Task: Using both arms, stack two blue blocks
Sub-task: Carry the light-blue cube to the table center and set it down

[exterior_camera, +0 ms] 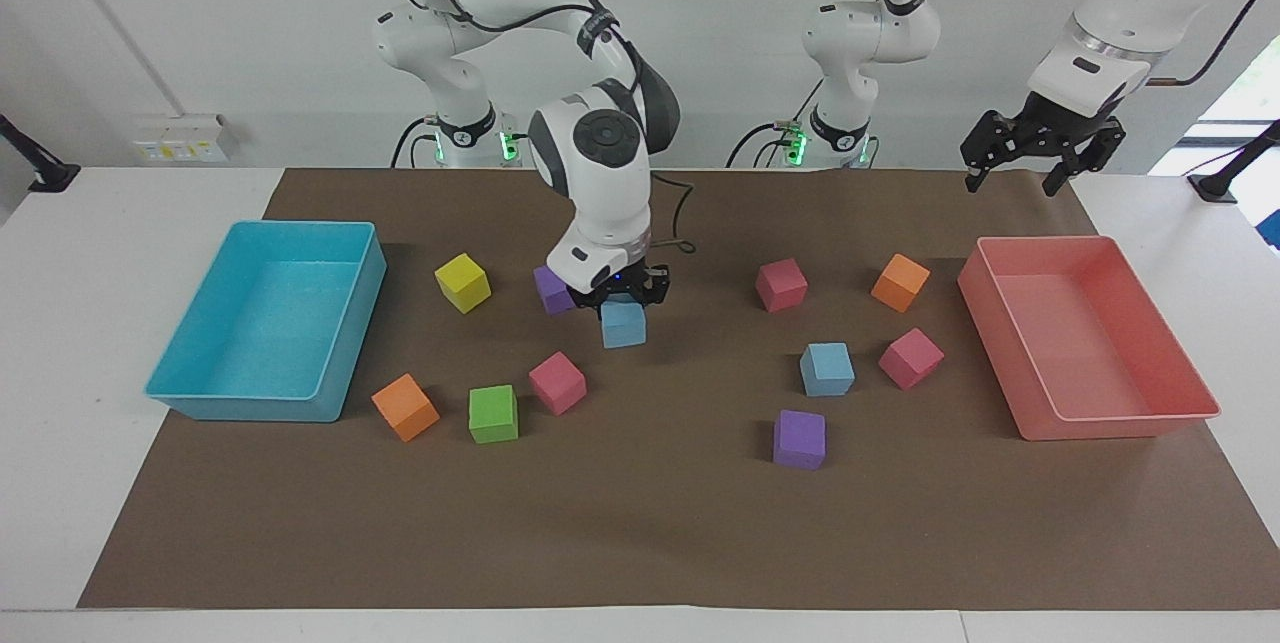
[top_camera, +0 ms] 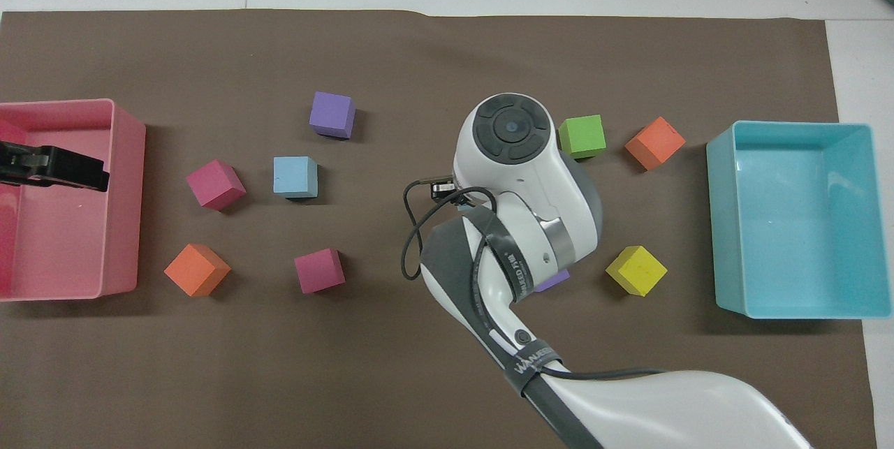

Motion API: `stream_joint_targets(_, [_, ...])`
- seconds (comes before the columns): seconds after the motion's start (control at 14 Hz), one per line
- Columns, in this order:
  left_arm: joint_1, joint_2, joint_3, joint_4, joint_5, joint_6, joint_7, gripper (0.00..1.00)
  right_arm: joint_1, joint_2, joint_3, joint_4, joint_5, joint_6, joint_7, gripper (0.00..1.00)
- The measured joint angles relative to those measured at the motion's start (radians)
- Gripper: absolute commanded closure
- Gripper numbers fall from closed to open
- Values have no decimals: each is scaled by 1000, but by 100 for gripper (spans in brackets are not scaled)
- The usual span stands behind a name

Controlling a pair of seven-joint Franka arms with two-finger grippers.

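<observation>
Our right gripper (exterior_camera: 624, 301) pinches one blue block (exterior_camera: 623, 324) over mid-worktop; the other blue block (exterior_camera: 827, 369) sits nr the pink tray (exterior_camera: 1195, 393). Risk: off-centre placing topples it. Left gripper (exterior_camera: 1040, 161) waits, fingers spread. Pink and cyan tray (exterior_camera: 180, 378): both empty.

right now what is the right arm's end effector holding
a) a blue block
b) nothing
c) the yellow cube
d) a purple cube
a: in the facing view the right end effector is closed on a blue block and holds it up over the brown mat, while the other blue block sits on the mat toward the left arm's end and the left end effector waits, open, above the pink tray.
</observation>
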Motion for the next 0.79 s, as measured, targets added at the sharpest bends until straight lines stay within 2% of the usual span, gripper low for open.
stream_joint_targets(0.29, [0,0,0,0,0,0,0,0,16,71,18,26,1,51,4,100])
stream_joint_targets(0.79, [0,0,0,0,0,0,0,0,44,103,22,17,30,97,29,100])
